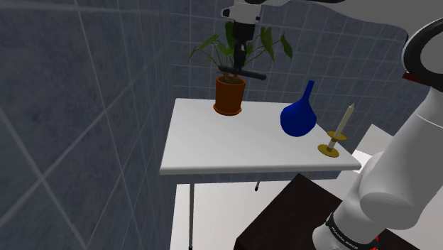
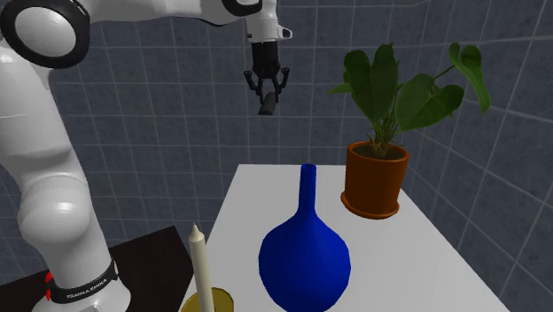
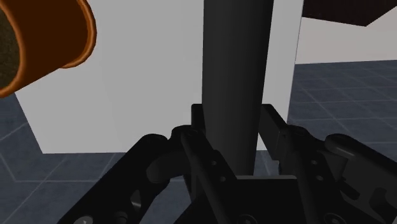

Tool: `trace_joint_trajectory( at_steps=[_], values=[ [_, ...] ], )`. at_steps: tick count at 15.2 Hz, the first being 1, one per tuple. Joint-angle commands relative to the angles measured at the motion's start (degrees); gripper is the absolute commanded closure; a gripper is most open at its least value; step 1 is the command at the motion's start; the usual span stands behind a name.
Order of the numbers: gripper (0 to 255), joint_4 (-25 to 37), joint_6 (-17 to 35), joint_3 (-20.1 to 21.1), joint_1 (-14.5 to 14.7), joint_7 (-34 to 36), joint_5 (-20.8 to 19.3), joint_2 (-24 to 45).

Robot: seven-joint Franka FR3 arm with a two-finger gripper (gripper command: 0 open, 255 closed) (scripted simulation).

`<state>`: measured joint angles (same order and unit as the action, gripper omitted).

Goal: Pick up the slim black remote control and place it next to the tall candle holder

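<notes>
One candle holder (image 1: pixel 336 136) nearest, at table's (image 1: pixel 213 153) near corner. One blue vase (image 1: pixel 298 117) just beside it. One potted plant (image 1: pixel 229 94) farther back. High above table, gripper (image 1: pixel 242 67) clamped on one remote (image 1: pixel 250 73). Remote seems clear of leaves, though shoulder view overlaps them.

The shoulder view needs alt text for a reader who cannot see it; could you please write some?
The claw, raised above a white table, clasps a slim black remote control level against the leaves of a potted plant. To the shoulder view's right stand a blue vase and a tall candle holder with a pale candle.
</notes>
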<state>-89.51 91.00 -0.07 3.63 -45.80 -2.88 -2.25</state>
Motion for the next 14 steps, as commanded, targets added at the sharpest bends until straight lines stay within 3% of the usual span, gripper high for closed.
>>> trace_joint_trajectory(
  at_steps=[1,14],
  values=[
    [255,-4.1,0.3,-1.0,-0.9,-2.0,0.0,-3.8],
    [255,-21.7,0.8,-9.6,-6.5,-15.5,-2.8,-21.9]
  ],
)
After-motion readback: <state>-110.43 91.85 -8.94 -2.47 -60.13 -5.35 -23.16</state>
